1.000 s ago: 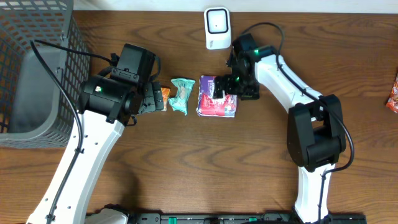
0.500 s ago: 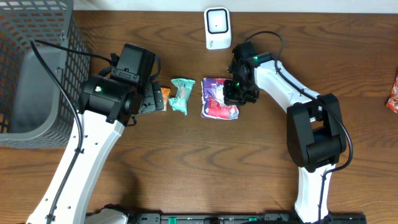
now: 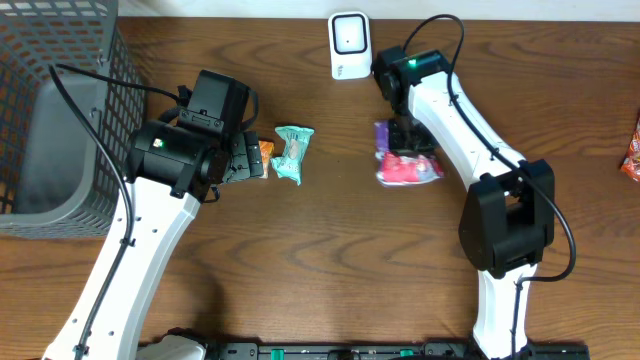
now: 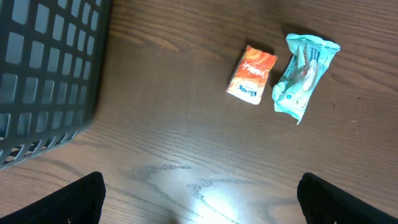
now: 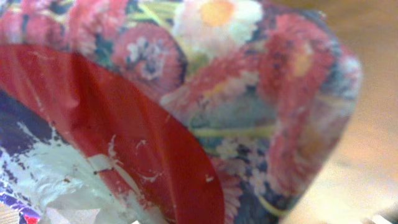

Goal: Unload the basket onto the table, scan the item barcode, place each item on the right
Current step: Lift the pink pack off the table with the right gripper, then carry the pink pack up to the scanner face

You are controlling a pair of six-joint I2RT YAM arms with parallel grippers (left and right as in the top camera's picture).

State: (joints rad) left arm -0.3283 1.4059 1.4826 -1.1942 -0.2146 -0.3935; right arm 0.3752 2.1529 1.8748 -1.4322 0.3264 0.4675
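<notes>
The dark brown wood-grain surface (image 3: 330, 260) carries all items. One grey plastic lattice basket (image 3: 60, 110) stands at its left edge. Two white-and-black arms work over the surface. The left end effector (image 4: 199, 196) is fully open and holds nothing; it hovers just left of the small packets. The right end effector (image 3: 408, 140) is closed on the one floral plastic pack (image 3: 405, 170), printed in purple, red and pink. This pack sits under the right wrist, near the scanner and offset to its front-right, well apart from the other packets. The arm hides much of it. The visible part runs from a purple end nearest the scanner to a pink-red end toward the front edge; the long axis cannot be fixed with confidence. In the right wrist view the pack fills the frame, showing a red curved band and flower print; no barcode or legible text is visible. One white box-shaped scanner (image 3: 349, 45) with a dark window stands at the rear edge. One crumpled teal wrapper packet (image 4: 305, 74) lies beside one small orange rectangular packet (image 4: 252, 83), close together; the orange packet's white script is too small to read. One orange-red packet (image 3: 632, 150) is cut off at the right edge.
</notes>
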